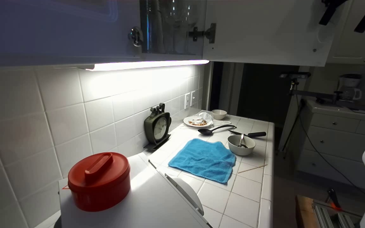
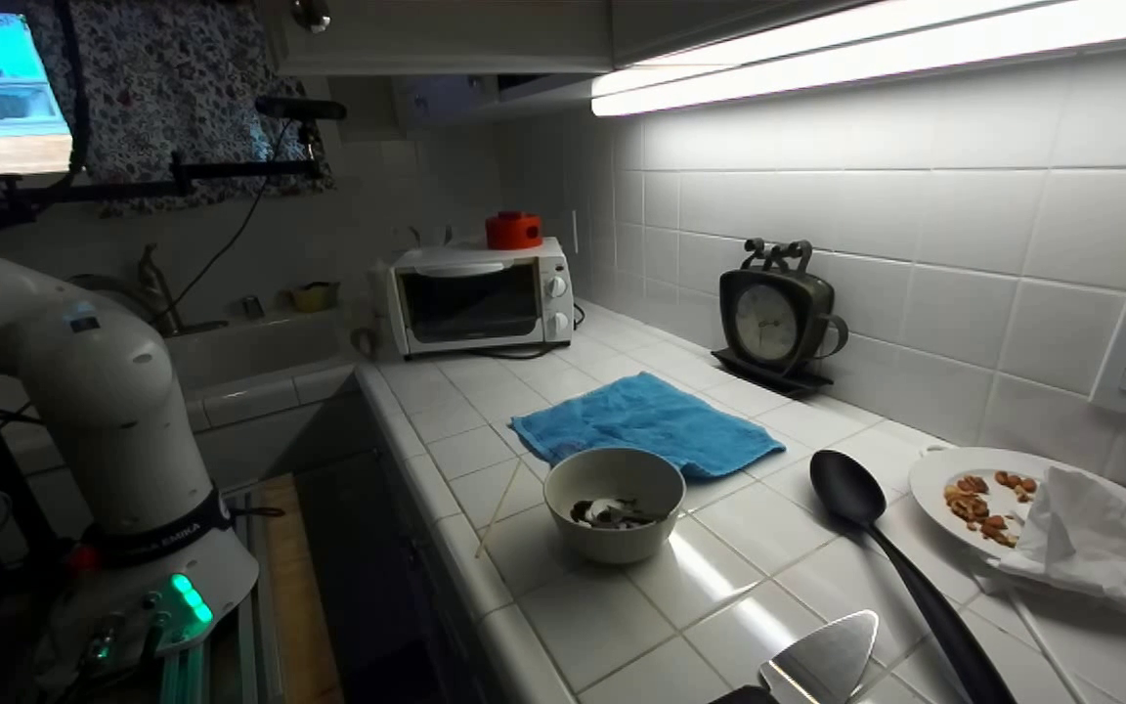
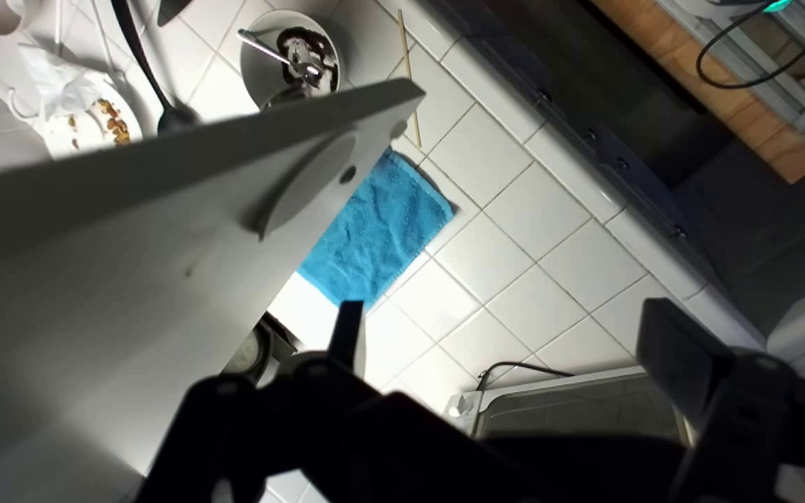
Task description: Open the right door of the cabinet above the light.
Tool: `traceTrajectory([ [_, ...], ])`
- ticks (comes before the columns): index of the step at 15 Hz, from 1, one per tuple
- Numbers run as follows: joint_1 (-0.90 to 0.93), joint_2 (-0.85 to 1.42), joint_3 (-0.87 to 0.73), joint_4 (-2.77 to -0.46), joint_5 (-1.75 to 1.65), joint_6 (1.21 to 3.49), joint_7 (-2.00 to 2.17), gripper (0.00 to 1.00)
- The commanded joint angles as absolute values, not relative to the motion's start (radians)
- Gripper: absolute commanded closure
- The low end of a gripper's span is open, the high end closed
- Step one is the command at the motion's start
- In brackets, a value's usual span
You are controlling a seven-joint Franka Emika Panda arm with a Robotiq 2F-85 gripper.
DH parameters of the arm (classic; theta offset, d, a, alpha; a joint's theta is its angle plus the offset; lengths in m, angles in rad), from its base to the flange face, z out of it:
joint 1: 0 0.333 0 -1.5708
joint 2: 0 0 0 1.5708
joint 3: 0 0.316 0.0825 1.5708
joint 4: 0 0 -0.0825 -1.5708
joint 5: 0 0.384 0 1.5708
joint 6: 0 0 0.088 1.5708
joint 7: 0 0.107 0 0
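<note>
The right door (image 1: 265, 31) of the cabinet stands swung open, with its inner face and a hinge showing in an exterior view. Its outer face (image 2: 455, 34) with a dark knob (image 2: 312, 14) shows in an exterior view. Glassware (image 1: 173, 28) shows inside the cabinet (image 1: 198, 50); the twin door (image 1: 59, 28) is shut. The light (image 1: 150, 65) glows under the cabinet. My gripper (image 1: 342, 26) is open and empty near the door's free edge, on its inner side. In the wrist view, the door (image 3: 130, 279) lies left of the gripper (image 3: 504, 314), apart from the fingertips.
Below, the tiled counter (image 2: 465, 455) holds a blue towel (image 1: 204, 158), a bowl (image 1: 241, 145), a dark clock (image 1: 157, 126), a plate (image 2: 944, 469) and a black spoon (image 2: 846, 484). A red container (image 1: 98, 180) sits on the toaster oven (image 2: 475, 303). A camera stand (image 1: 296, 76) stands beyond the counter.
</note>
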State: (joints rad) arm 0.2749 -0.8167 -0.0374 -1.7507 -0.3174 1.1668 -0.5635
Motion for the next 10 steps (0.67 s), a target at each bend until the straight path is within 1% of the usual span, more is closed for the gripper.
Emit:
traceTrajectory([
  [1,0.264,-0.770,0.003,-1.752,-0.278,1.261,-0.460,0.00],
  [10,0.140,-0.567,0.189,-1.660,-0.211,1.371,0.063,0.00],
])
